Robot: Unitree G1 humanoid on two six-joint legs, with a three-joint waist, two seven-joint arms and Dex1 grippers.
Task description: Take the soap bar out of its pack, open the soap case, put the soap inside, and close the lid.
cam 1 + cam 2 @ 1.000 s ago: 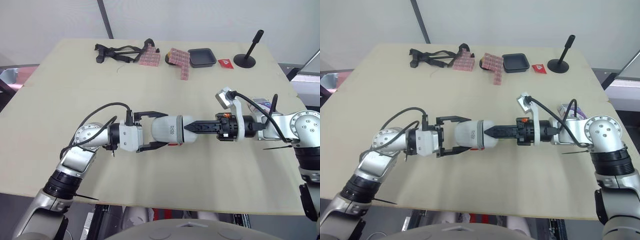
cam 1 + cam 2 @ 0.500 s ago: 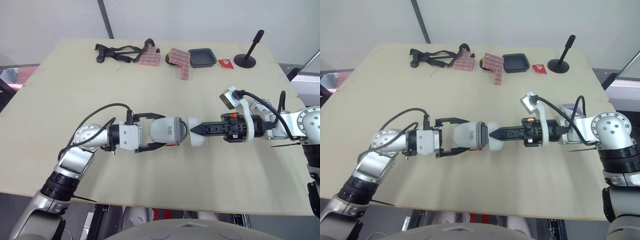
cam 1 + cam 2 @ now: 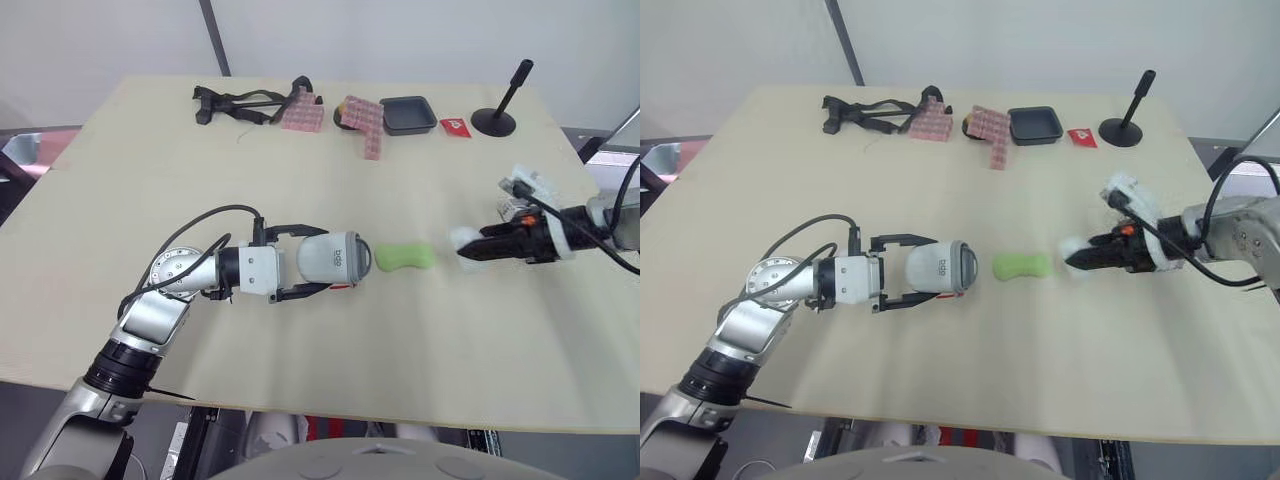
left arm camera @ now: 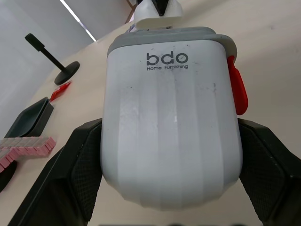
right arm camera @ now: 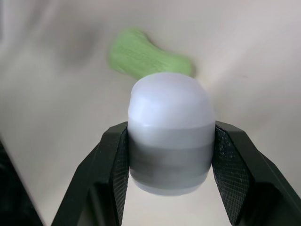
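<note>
Change over the last second: my right gripper (image 3: 482, 247) had pulled the rounded white plastic lid with its grey band (image 5: 169, 117) clean off and carried it well out to the right. A second ago the lid sat capped on the case; half a second ago it had only just parted. The white ribbed plastic soap case with grey rim and red latch (image 4: 171, 132) stayed on its side in my left gripper (image 3: 318, 260), fingers clamped on its two flanks, open mouth facing right. A green peanut-shaped soap bar (image 3: 405, 257), not visible earlier, now lay bare on the pale wooden table (image 3: 300, 160).

My read: case open, soap loose, insertion and closing still left.

The right fingers were clenched on the lid, one each side. The soap bar lay flat between case and lid, near the case mouth but apart from it. It was outside both sets of jaws and touched neither. With the right gripper full, I reckoned the lid had to go down before I could pick the soap.
</note>
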